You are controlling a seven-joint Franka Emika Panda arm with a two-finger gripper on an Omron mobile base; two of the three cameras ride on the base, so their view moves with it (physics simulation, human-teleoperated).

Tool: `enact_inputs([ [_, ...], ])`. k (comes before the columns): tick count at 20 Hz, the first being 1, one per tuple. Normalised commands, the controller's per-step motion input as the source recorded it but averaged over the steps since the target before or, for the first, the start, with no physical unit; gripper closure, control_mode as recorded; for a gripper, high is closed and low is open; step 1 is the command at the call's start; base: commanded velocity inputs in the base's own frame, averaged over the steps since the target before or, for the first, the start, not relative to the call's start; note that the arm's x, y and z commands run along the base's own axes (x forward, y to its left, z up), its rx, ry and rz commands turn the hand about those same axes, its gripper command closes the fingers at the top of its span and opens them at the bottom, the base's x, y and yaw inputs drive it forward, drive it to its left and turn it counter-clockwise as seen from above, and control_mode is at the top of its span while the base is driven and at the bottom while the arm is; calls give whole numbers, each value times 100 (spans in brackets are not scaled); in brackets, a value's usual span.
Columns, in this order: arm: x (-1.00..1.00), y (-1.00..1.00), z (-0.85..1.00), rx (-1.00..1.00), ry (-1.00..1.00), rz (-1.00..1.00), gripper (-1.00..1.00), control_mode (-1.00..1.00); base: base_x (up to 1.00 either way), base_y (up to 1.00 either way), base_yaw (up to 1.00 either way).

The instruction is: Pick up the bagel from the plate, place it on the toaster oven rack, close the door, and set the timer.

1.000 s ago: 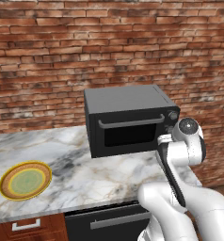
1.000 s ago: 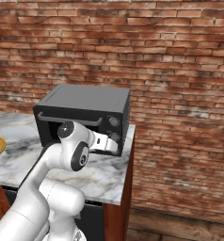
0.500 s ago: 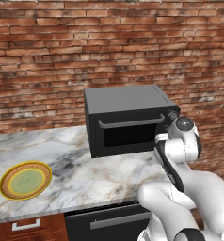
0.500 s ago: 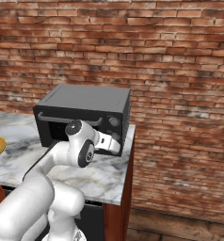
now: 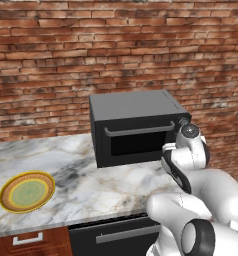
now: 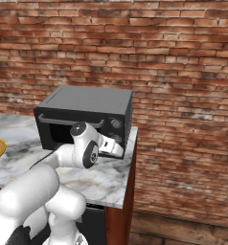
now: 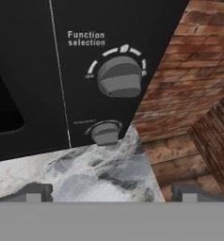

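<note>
The black toaster oven [image 5: 136, 127] stands on the marble counter with its door [image 5: 140, 142] shut and the grey bar handle [image 5: 138, 131] across the top. The rack and the bagel are hidden. The plate [image 5: 27, 191] lies bare at the counter's left front. My gripper [image 6: 115, 147] hangs open just before the oven's right control panel, low over the counter. In the hand view its fingertips [image 7: 36, 192] stand wide apart below the function knob [image 7: 118, 77] and a smaller lower knob [image 7: 106, 133], touching neither.
A brick wall [image 5: 116, 50] runs behind the counter. The marble counter [image 6: 106, 184] ends just right of the oven, with a brick side wall [image 7: 189, 94] beyond. Drawers and a dark appliance front [image 5: 116, 235] sit below the counter edge.
The hand has crept a little closer to the oven's knob panel. The jaws stay open, and the oven and plate have not moved.
</note>
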Motion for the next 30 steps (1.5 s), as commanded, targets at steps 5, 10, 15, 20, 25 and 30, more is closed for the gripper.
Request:
enact_inputs([
  [5, 9, -9, -23, 0, 0, -2, -100, -100, 0, 0, 0],
  [10, 12, -7, -25, 0, 1, -2, -100, -100, 0, 0, 0],
  [15, 13, -3, -18, 0, 2, 0, -100, -100, 0, 0, 0],
  [20, 18, 0, -9, 0, 3, 0, -100, -100, 0, 0, 0],
  [25, 14, 0, -8, 0, 2, 0, -100, -100, 0, 0, 0],
  [30, 18, -4, -11, 0, 6, 0, -100, -100, 0, 0, 0],
])
